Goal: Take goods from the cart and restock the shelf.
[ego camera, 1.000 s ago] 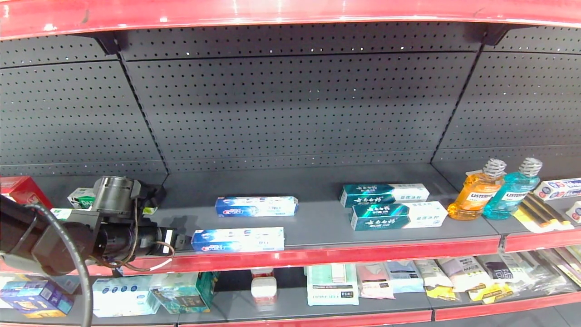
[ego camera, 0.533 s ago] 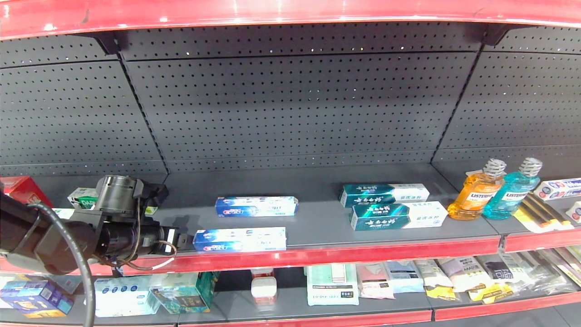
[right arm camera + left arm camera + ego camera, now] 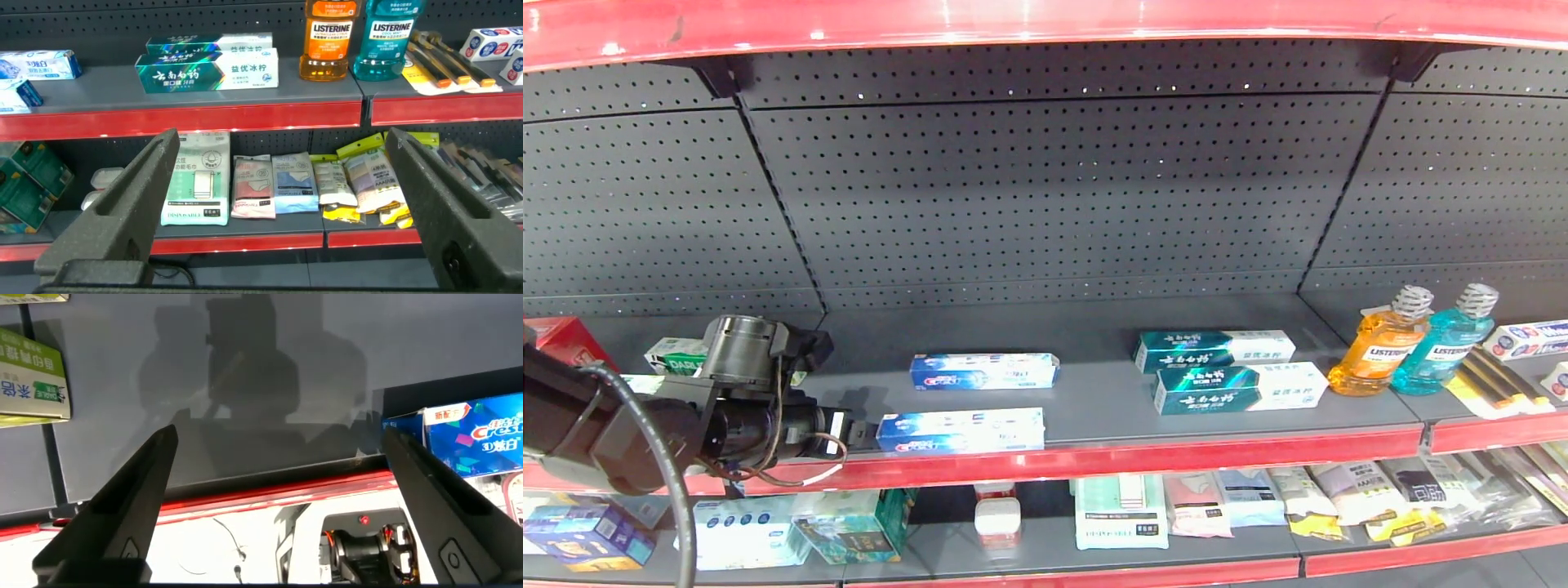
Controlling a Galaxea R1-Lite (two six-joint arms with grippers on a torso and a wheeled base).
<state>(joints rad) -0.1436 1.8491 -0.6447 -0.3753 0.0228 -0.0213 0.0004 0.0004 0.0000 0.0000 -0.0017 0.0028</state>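
Observation:
On the grey shelf [image 3: 1094, 408], a blue toothpaste box [image 3: 961, 431] lies along the red front edge. A second blue box [image 3: 984, 370] lies behind it. My left gripper [image 3: 854, 431] is at the front box's left end, low over the shelf. In the left wrist view the left gripper [image 3: 278, 437] is open with bare shelf between its fingers. The blue box [image 3: 474, 441] sits beside one finger [image 3: 425, 490]. My right gripper [image 3: 282, 139] is open and holds nothing; it faces the shelf from farther back.
Two teal toothpaste boxes [image 3: 1225, 347] [image 3: 1241, 386] lie right of centre. An orange mouthwash bottle [image 3: 1380, 343] and a blue one [image 3: 1441, 339] stand further right. Small green boxes [image 3: 670, 355] lie behind my left arm. The lower shelf [image 3: 1045, 551] holds packets and boxes.
My left arm has moved a little to the right along the shelf front. The front blue toothpaste box has slid to the right with it.

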